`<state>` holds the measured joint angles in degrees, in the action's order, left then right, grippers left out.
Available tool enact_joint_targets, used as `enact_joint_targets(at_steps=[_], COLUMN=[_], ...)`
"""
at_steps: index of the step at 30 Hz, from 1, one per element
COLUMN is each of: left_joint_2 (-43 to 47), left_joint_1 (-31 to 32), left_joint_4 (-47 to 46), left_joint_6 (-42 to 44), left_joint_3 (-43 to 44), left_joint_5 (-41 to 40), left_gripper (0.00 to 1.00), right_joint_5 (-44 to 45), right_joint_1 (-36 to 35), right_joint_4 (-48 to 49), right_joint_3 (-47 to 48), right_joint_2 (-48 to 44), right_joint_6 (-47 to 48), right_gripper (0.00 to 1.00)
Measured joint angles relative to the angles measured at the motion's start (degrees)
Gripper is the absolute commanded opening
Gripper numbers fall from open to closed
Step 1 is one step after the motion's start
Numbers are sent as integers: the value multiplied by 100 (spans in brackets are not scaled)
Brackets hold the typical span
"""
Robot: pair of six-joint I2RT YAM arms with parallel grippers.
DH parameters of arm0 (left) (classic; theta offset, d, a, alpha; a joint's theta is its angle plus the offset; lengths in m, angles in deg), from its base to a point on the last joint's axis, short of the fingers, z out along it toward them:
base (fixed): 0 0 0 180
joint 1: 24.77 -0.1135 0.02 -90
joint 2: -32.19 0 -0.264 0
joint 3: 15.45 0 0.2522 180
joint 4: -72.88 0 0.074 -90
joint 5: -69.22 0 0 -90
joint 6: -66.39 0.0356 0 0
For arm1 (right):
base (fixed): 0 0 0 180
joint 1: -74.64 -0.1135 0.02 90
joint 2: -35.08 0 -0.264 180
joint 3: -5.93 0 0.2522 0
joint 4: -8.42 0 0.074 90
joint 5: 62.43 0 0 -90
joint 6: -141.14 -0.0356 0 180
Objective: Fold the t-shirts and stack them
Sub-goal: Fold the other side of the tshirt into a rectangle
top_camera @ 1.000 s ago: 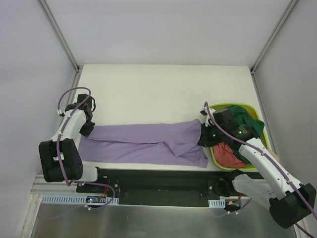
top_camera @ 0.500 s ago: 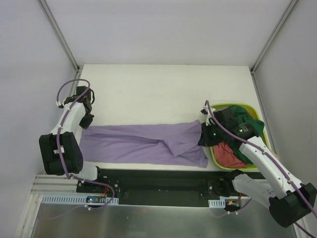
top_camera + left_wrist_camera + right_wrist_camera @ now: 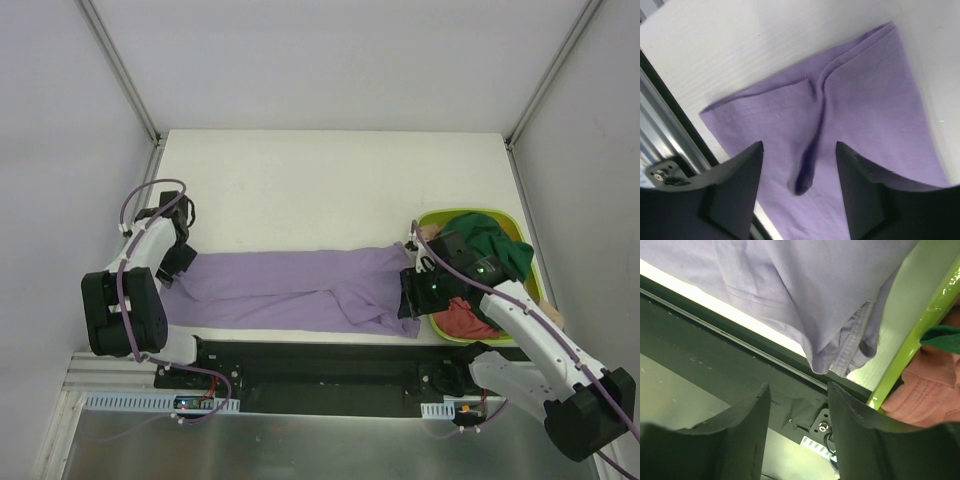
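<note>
Three shirts, two grippers, one basket. At the left, the left gripper [image 3: 798,148] hangs over the left end of the purple shirt [image 3: 290,285], its jaws moderately apart with nothing between them. That shirt lies stretched left to right along the near part of the table [image 3: 330,190], creased lengthwise, its right corner bunched at the near edge. The right gripper [image 3: 799,387] hovers over that corner, jaws likewise apart and empty. Just right of it, the lime basket [image 3: 432,217] holds the other two: a green shirt [image 3: 490,245] on the far side and a pink shirt [image 3: 462,318] nearer.
</note>
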<state>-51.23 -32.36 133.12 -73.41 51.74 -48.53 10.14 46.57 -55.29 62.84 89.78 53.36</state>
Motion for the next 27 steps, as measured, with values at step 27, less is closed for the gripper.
enact_joint_targets(at_steps=[27], left_joint_2=[527], left_joint_1=[13], left_joint_4=[-741], left_joint_6=[590], left_joint_3=[-361], left_joint_5=[2153], left_gripper=[99], right_joint_5=[894], right_joint_1=[-2977], right_joint_4=[1453], right_joint_3=[1449], right_joint_2=[3307], right_joint_6=[400], right_gripper=[50])
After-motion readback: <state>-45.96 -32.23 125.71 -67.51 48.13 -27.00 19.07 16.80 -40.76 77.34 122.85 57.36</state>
